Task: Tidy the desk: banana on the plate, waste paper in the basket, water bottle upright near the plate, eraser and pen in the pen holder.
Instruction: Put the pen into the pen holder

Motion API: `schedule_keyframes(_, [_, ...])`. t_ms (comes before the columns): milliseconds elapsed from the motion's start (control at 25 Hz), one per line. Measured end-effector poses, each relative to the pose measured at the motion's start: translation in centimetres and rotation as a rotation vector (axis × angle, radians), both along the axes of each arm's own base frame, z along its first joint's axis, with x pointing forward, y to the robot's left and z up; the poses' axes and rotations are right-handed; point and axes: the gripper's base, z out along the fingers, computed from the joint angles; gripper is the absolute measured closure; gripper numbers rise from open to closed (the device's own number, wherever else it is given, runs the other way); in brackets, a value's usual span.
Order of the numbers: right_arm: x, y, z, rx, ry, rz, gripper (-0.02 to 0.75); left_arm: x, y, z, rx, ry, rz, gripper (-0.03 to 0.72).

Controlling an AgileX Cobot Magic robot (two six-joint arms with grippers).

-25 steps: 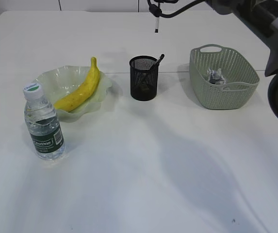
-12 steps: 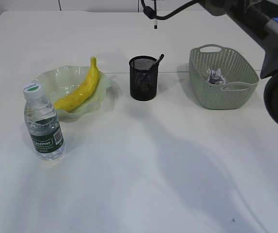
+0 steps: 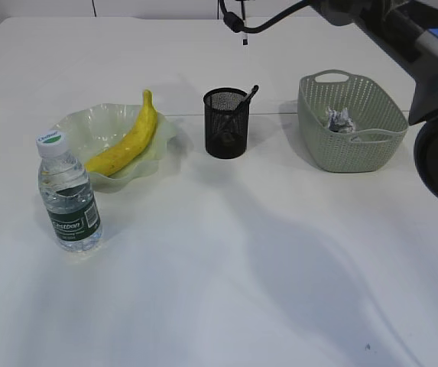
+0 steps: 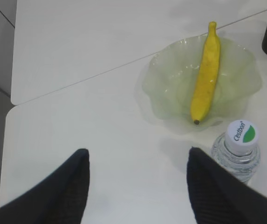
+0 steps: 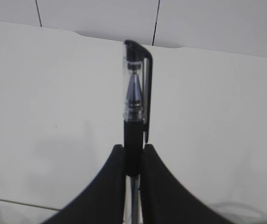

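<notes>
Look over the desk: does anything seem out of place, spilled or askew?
One item only: a pen is off the desk, clamped in the right end effector high above the pen holder. Nothing looks spilled.

Right claw (image 5: 132, 161) clamped on pen (image 5: 135, 93); left claw (image 4: 135, 186) gaping, empty.

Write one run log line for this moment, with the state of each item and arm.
banana: on plate | bottle: upright | paper: in basket | right gripper: holding pen | left gripper: open, empty
</notes>
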Motion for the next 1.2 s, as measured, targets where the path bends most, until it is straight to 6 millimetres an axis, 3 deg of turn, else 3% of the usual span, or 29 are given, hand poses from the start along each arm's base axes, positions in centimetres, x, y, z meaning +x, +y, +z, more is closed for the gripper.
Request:
schedule_keyframes(520, [-0.5, 1.1, 0.1, -0.052, -0.017, 0.013, 0.695, 0.4, 0.0, 0.4, 0.028, -0.060, -0.017, 0.223])
schedule_keyframes(1200, [-0.9, 0.8, 0.3, -0.028, 0.037, -0.022, 0.696, 0.6, -0.1, 0.8, 0.037, -0.104, -0.032, 0.223])
